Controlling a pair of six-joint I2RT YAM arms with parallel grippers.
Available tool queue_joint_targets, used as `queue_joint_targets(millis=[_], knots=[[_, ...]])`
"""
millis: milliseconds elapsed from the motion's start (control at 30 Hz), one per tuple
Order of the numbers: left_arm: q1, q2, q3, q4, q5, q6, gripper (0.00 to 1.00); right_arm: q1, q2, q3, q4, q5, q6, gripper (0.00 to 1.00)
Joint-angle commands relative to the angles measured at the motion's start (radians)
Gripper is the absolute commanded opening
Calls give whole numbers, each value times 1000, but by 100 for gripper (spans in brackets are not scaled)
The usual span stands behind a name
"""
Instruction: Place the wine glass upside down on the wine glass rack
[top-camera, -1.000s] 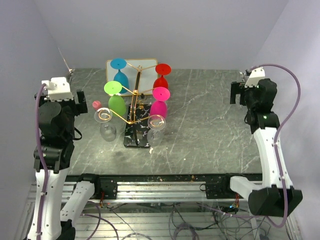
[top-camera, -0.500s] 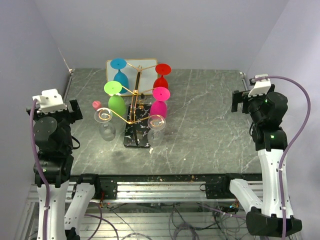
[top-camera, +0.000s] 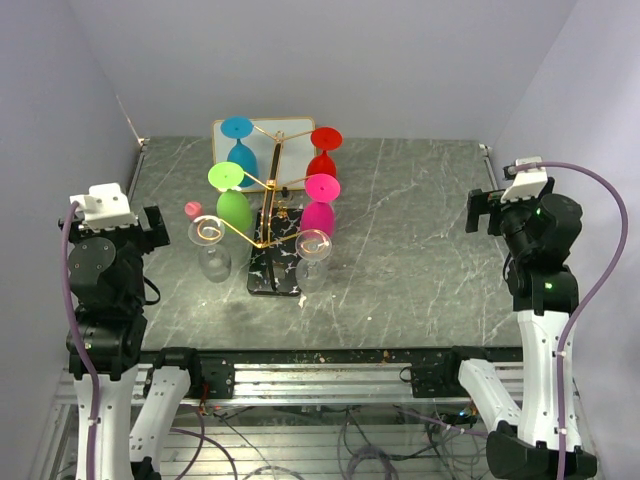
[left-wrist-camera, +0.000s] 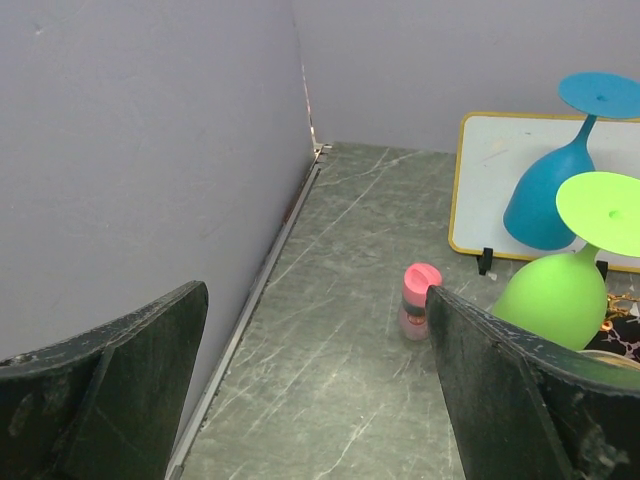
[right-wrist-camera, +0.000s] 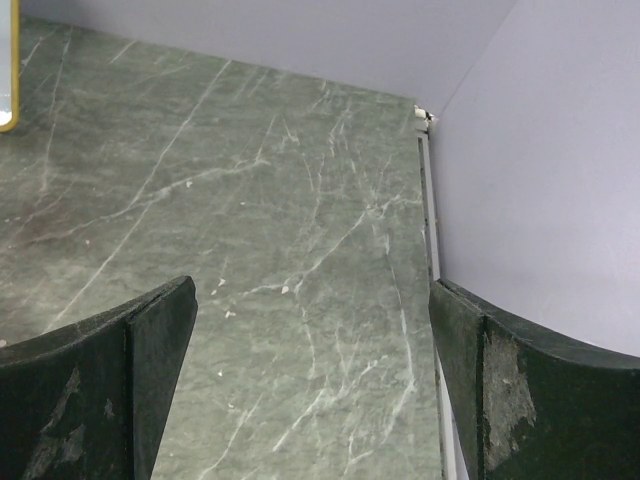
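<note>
Bench (top-camera: 420, 250) is quiet as we watch the left arm (top-camera: 100, 270) and right arm (top-camera: 540, 250) finish pulling back to their sides, well apart from the wine glass rack (top-camera: 268, 275), where nothing has shifted. All six there hang bowl-down, the clear wine glass (top-camera: 311, 272) at the near right among them, so we judge the job done. Left gripper (left-wrist-camera: 312, 330) and right gripper (right-wrist-camera: 312, 320) both show jaws wide apart, empty.

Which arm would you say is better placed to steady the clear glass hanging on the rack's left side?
Probably the left: the left gripper sits nearer the clear glass, on its side of the rack, while the right gripper stands far across the table.
</note>
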Motion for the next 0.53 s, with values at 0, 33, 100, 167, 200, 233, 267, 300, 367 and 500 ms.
queue_joint_targets(millis=[0,33,100,167,200,233,267,300,367,500], knots=[[12,-6,-18,2,15,-2,100,-9,-3,-13,-6,-1,3,100],[12,-6,-19,2,14,-2,100,-9,-2,-14,-6,0,1,100],[12,-7,-23,2,16,-2,100,-9,-2,-19,-2,6,2,100],[12,-8,-25,4,18,0,100,-9,-1,-19,-1,11,1,100],[12,-6,-25,5,16,0,100,-9,-1,-17,-1,15,1,100],[12,-6,-25,6,15,1,100,-9,-1,-16,-2,18,0,100],[12,-5,-26,6,14,1,100,-9,-2,-15,-3,20,0,100],[12,-6,-27,6,15,1,100,-9,-1,-17,-3,20,-1,100],[12,-5,-28,8,18,2,100,-10,-1,-23,8,37,11,100],[12,-8,-33,12,19,3,100,-10,0,-23,16,54,14,100]])
